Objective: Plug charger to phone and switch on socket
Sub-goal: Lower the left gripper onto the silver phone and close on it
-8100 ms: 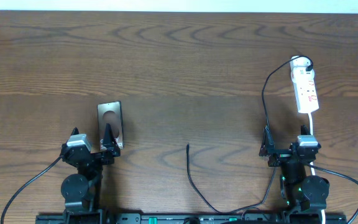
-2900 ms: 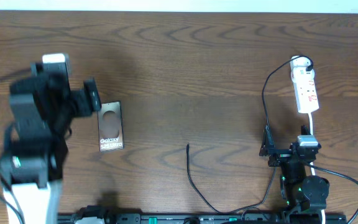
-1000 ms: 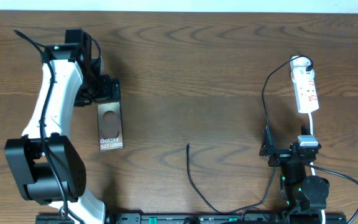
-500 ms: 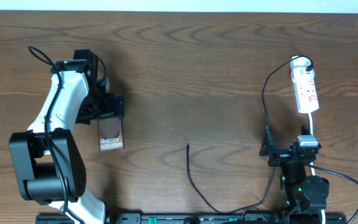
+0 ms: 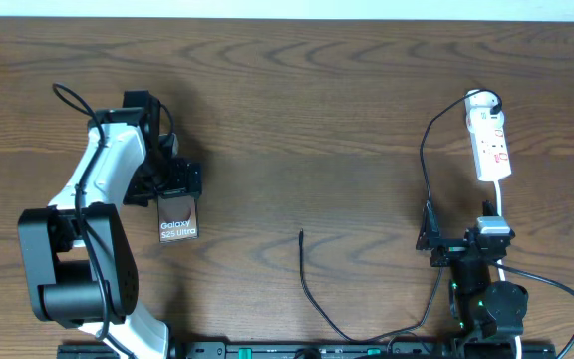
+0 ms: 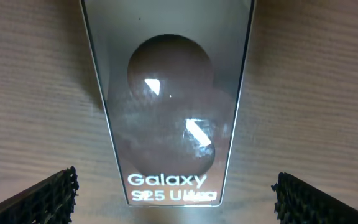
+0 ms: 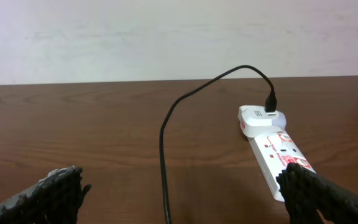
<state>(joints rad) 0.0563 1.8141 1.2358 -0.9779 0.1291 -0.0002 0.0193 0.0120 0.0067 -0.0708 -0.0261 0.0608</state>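
The phone [image 5: 177, 217] lies flat at the left, screen up, with white "Galaxy" lettering; in the left wrist view [image 6: 169, 106] it fills the middle. My left gripper [image 5: 174, 179] is open and hovers over the phone's far end, fingers [image 6: 174, 196] wide on either side, not touching it. The charger cable [image 5: 312, 289] runs from the socket round to a free tip [image 5: 301, 233] at table centre. The socket [image 5: 489, 140] is a white strip at the right, also in the right wrist view [image 7: 272, 149]. My right gripper [image 5: 463, 237] is open and empty, parked near the front edge.
The socket's white cord [image 5: 501, 199] runs down beside the right arm. The charger cable [image 7: 165, 155] passes between the right fingers' view. The left arm [image 5: 98, 189] arches over the table's left side. A pale wall [image 7: 166, 37] lies beyond the far edge.
My left arm has swung from its parked spot out over the table and come down over the phone's far end. The phone, charger and right arm have not moved.
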